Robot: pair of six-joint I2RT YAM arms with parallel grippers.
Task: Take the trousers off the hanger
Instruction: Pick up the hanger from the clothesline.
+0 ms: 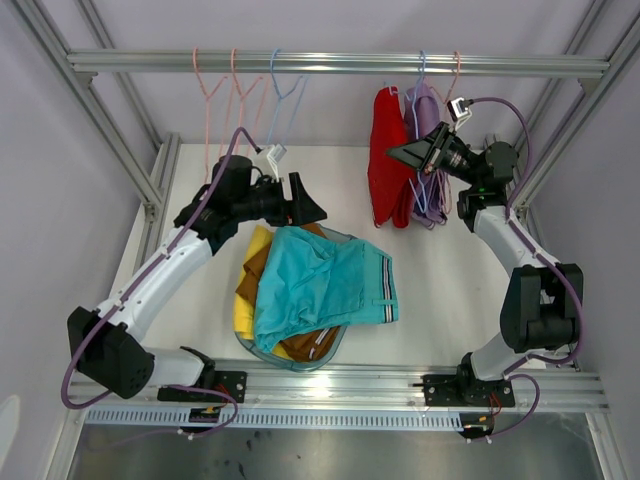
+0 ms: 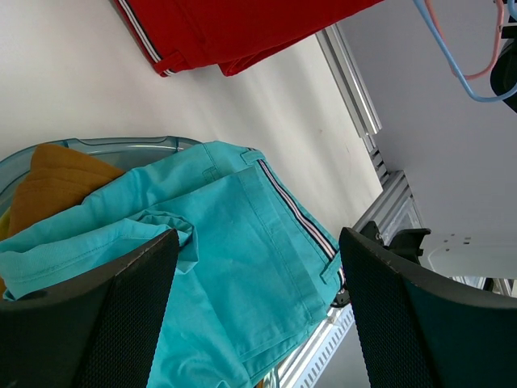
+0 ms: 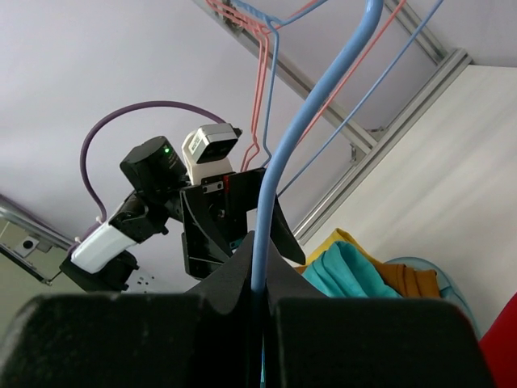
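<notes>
The teal trousers (image 1: pixel 322 285) lie on top of the brown (image 1: pixel 254 272) and yellow (image 1: pixel 244 312) trousers in a basket (image 1: pixel 292 357). The red (image 1: pixel 384 170) and lilac (image 1: pixel 427 120) trousers hang from hangers on the rail at the back right. My left gripper (image 1: pixel 305 205) is open and empty above the pile; the left wrist view shows the teal trousers (image 2: pixel 226 267) between its fingers (image 2: pixel 137 307). My right gripper (image 1: pixel 400 153) is shut on the blue hanger (image 3: pixel 279 162) of the red trousers, with the wire clamped between its jaws.
Three empty hangers, two pink (image 1: pixel 205 82) and one blue (image 1: pixel 285 85), hang at the rail's left. Aluminium frame posts (image 1: pixel 120 130) stand on both sides. The metal rail (image 1: pixel 340 385) runs along the table's near edge.
</notes>
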